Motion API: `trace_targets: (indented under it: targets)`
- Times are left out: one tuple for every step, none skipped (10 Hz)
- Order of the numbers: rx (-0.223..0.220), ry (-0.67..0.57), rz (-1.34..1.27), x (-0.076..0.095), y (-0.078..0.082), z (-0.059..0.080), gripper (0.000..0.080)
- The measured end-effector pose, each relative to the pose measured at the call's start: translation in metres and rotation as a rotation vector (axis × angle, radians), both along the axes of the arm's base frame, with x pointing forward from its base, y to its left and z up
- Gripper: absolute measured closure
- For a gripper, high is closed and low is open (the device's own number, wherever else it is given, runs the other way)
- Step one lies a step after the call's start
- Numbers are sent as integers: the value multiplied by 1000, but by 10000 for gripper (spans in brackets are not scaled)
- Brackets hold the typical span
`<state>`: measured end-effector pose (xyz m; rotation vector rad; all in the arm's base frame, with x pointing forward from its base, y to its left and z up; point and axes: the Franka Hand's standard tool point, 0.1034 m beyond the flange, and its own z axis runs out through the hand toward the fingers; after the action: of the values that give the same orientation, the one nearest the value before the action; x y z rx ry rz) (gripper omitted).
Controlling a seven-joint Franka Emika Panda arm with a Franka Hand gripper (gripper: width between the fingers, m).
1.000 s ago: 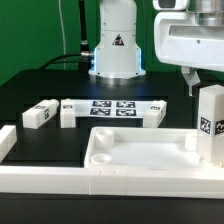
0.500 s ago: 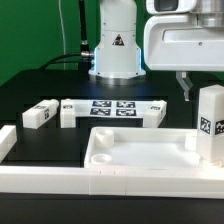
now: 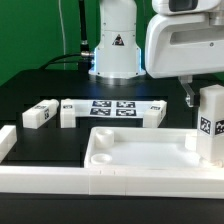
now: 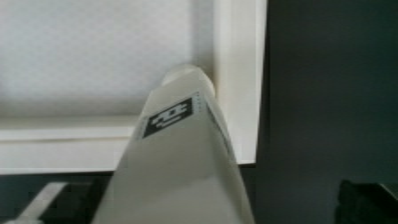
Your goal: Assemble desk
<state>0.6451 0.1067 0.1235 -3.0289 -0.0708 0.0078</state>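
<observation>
1. Where the tabletop (image 3: pixel 140 150) ends at the exterior view's right, a leg (image 3: pixel 211 125) is seen standing upright, with a black-and-white tag on its side.
2. The gripper (image 3: pixel 192 96) is seen above that end of the tabletop, near the leg's top. One dark finger (image 3: pixel 188 92) is shown, and the leg is not held.
3. Behind the tabletop, a second leg (image 3: pixel 38 115) and a third leg (image 3: pixel 68 113) are seen lying beside the marker board (image 3: pixel 112 108).
4. From the wrist view, the leg (image 4: pixel 178 150) is shown close up against the tabletop's rim (image 4: pixel 231 80).
</observation>
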Motion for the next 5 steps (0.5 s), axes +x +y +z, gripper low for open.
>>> trace_targets:
  targets:
    - [-13,-14,122,0,-2,0,150]
    - [-22,-25,196,1,-3,0,150]
    - [-22,-29,197,2,-3,0,150]
    - [-22,-29,197,2,-3,0,262]
    - [-22,-29,197,2,-3,0,399]
